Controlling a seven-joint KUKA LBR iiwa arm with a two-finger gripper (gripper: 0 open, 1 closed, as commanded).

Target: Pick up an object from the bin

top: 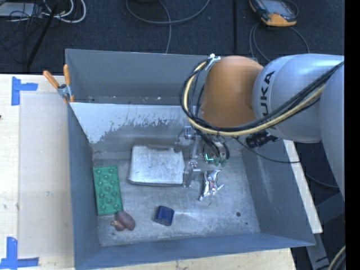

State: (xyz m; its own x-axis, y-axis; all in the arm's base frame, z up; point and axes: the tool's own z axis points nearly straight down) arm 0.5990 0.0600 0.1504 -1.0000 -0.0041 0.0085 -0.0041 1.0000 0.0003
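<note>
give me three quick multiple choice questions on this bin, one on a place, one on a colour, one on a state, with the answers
1. Where does the green studded plate lie?
A. left side of the bin floor
B. right side
C. against the back wall

2. What colour is the small block near the front wall?
A. red
B. blue
C. yellow

3. How does the grey flat slab sit?
A. standing on edge
B. lifted out of the bin
C. flat on the floor

Answers:
1 A, it runs along the left wall, away from the gripper.
2 B, it is dark blue against the grey floor.
3 C, its broad face is up, mid-floor, just left of the gripper.
</note>
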